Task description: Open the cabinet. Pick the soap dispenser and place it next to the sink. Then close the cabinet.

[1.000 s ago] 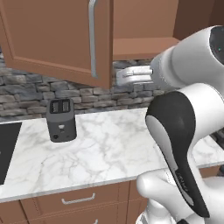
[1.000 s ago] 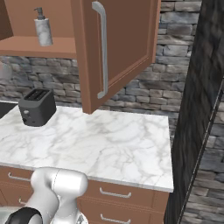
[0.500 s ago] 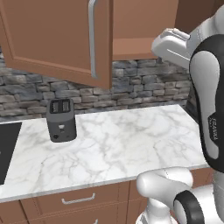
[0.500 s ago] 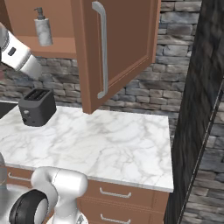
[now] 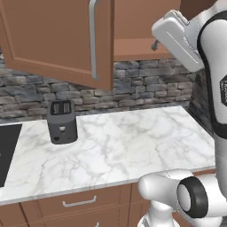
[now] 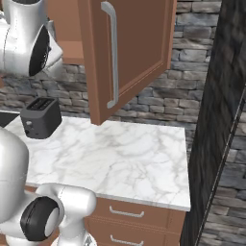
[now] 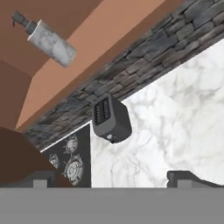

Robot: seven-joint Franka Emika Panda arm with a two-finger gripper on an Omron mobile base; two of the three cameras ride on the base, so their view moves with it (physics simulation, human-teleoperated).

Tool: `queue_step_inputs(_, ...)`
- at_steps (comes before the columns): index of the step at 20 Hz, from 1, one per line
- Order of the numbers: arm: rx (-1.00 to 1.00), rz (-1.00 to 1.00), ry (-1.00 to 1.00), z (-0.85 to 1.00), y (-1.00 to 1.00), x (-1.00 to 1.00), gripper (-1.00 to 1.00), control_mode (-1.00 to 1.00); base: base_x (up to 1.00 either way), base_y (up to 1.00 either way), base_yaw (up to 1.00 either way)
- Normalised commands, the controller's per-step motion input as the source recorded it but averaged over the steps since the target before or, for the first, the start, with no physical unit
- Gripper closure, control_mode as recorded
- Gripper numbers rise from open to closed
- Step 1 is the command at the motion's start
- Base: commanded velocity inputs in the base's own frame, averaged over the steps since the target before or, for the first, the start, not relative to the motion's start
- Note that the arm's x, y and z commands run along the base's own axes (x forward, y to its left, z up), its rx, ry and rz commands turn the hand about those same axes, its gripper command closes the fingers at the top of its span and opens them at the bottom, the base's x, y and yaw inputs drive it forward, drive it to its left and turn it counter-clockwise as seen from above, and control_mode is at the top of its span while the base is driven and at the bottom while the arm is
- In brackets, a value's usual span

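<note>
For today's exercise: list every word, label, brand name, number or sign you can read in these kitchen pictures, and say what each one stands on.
No text can be read.
Small dark marks on the robot arm, at the right edge of the left base view: too small and cut off to read.
The toaster, soap dispenser, cabinet and counter carry no lettering.

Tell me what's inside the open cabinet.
On the cabinet shelf stands the soap dispenser, seen in the hand view. The rest of the interior is hidden by the doors and the arm.
</note>
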Motion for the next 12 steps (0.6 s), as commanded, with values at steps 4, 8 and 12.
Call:
queue_step_inputs(4, 0.14, 0.16, -0.06, -0.27, 0.53, 0.61, -1.0, -1.0, 0.0, 0.0, 0.0)
queue_step_inputs(8, 0.18, 0.2, -0.05, -0.02, 0.7, 0.37, -1.0, -1.0, 0.0, 0.0, 0.0)
queue_step_inputs(12, 0.17, 0.13, -0.02, 0.0, 0.44, 0.22, -1.0, -1.0, 0.0, 0.0, 0.0)
